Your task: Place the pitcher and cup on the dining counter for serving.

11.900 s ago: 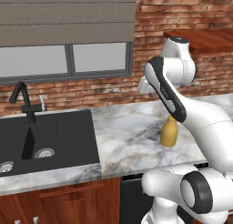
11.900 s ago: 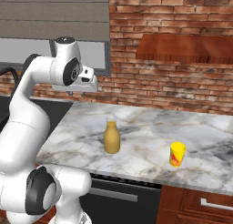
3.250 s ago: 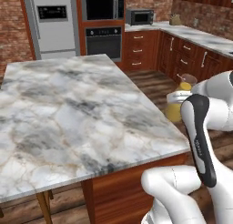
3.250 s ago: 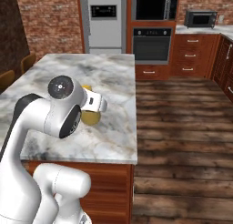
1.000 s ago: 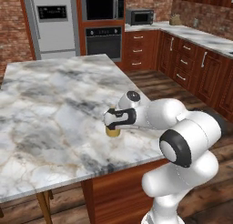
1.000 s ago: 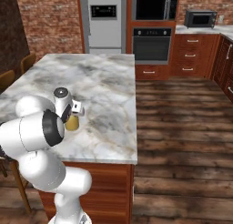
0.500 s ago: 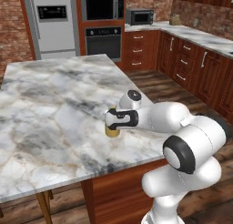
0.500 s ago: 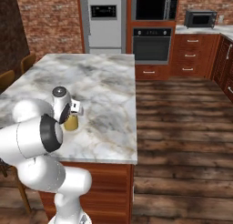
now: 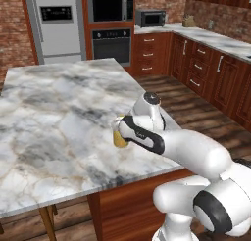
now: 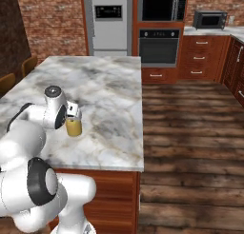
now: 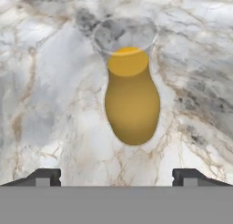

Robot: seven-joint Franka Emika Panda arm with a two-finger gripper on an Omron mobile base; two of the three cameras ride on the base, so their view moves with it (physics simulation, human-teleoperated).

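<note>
Hand view: the pitcher (image 11: 132,104) stands upright on the marble worktop (image 11: 50,95), seen from above, its clear rim at the top and its mustard-yellow body swelling below the narrow neck. The two dark fingertips (image 11: 43,176) of the tool (image 11: 117,177) sit at the lower corners, wide apart — one on either side of the pitcher, neither touching it. The jaws stand open; nothing is held.

Left base view: the pitcher (image 9: 119,136) rests on the dining counter's worktop (image 9: 54,112), near the edge closest to the robot and towards the right-hand corner. The white arm reaches over that edge, and the wrist and hand cover the pitcher's upper part, so only the lower yellow body shows. The tool itself is hidden behind the wrist here.

Right base view: the pitcher (image 10: 73,126) is upright on the worktop (image 10: 109,95), just beside the hand, set in from the near edge. The arm's forearm and wrist lie to its left — contact between hand and pitcher cannot be judged from this side.

Surroundings: a steel refrigerator (image 10: 110,24) and a built-in black oven (image 10: 159,43) stand beyond the far end of the counter. A microwave (image 10: 210,20) sits on the side worktop. The floor (image 10: 195,142) is dark wood plank.
</note>
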